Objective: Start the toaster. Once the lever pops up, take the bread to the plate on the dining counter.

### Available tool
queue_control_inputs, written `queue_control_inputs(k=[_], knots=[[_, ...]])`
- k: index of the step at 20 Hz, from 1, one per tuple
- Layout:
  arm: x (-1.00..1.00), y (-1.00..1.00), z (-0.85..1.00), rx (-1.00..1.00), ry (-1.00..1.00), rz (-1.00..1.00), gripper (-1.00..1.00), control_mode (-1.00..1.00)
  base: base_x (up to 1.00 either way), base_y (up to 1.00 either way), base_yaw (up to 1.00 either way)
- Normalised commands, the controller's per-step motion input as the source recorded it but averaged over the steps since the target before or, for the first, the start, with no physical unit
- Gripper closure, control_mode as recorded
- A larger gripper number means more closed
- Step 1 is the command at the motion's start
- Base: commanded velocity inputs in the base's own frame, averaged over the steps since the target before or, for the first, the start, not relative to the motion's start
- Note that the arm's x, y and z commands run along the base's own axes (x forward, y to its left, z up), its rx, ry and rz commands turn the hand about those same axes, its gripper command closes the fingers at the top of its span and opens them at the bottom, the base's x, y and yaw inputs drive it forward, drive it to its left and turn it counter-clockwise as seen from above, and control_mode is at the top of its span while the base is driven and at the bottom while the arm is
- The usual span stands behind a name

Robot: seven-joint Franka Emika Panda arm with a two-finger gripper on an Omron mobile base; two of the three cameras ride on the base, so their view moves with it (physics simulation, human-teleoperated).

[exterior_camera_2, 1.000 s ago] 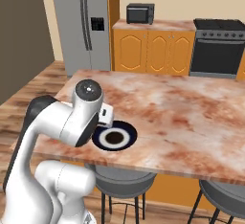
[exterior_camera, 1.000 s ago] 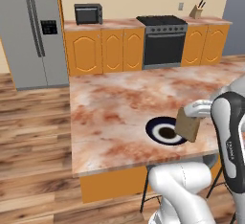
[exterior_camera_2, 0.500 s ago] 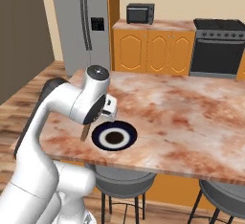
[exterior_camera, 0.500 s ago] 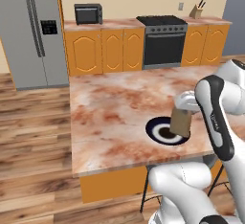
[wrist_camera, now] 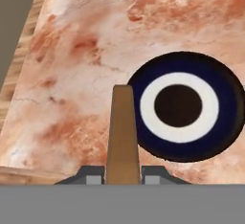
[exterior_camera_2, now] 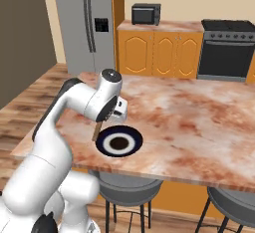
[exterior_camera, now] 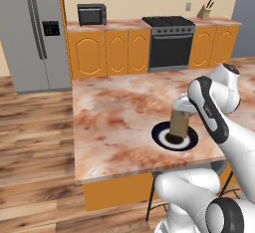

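Near the front edge of the dining counter, toward its left-hand end as the right base view shows it, the plate lies flat on the marbled stone, dark rim around a white ring with a dark round patch at its centre. Just above it the gripper is clenched on the bread, its two dark tips pressing the slice from either side at one end. In the left base view the bread hangs upright with its broad face showing, its lower end in front of the plate's middle from this angle but still beside its left rim; whether it touches the plate cannot be told. In the hand view the slice is seen edge-on, reaching up to the plate's rim. Along the back wall stand a grey fridge, a black oven and a small microwave on orange cabinets.
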Motion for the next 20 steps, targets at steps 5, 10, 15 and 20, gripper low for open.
queue_control_inputs(k=[5, 10, 15, 20], knots=[[0.66, 0.0, -0.38, 0.02, 0.0, 0.0, 1.0, -1.0, 0.0, 0.0, 0.0], [0.5, 0.0, -0.34, 0.04, 0.0, 0.02, 1.0, -1.0, 0.0, 0.0, 0.0], [0.23, 0.0, -0.35, 0.04, 0.0, 0.01, 1.0, -1.0, 0.0, 0.0, 0.0], [0.11, 0.0, -0.28, 0.01, 0.0, 0.0, 1.0, -1.0, 0.0, 0.0, 0.0]])
